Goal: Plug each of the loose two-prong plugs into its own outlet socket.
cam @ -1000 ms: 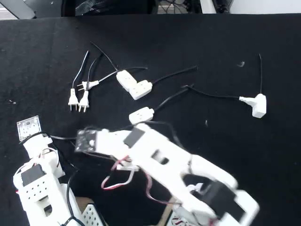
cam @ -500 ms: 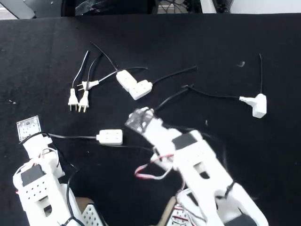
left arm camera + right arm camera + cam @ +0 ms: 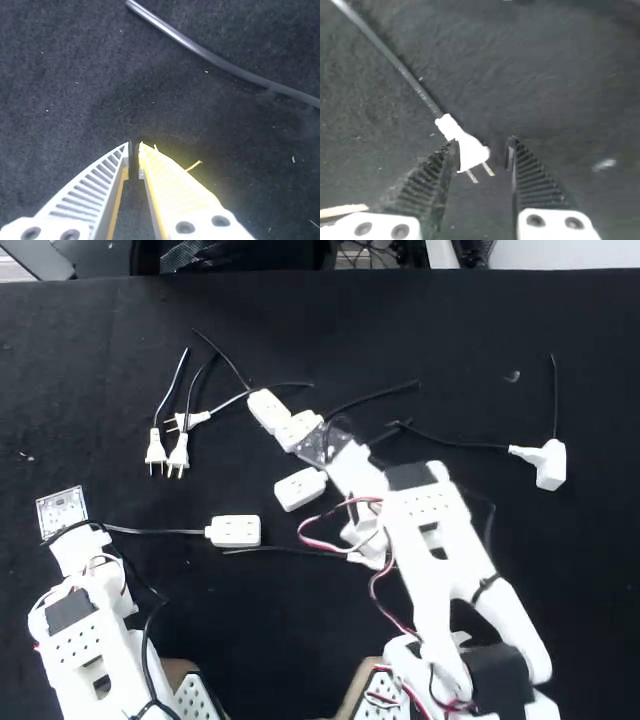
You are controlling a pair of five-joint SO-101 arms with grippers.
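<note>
High view: five sockets (image 3: pixel 262 405) (image 3: pixel 298 428) (image 3: pixel 300 488) (image 3: pixel 235 530), three plugs (image 3: pixel 153 451) (image 3: pixel 180 453) (image 3: pixel 192 420) clustered together.

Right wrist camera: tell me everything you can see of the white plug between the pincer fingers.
The white two-prong plug looks like moulded plastic, with a tapered neck where its thin black cord enters. Its two bare metal prongs point toward the camera. It appears to lie on the black felt-like table surface, inside the open right pincer, against one dark ribbed finger and clear of the other.

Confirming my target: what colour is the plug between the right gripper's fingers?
White plug, black cord; clearest in the right wrist view.
</note>
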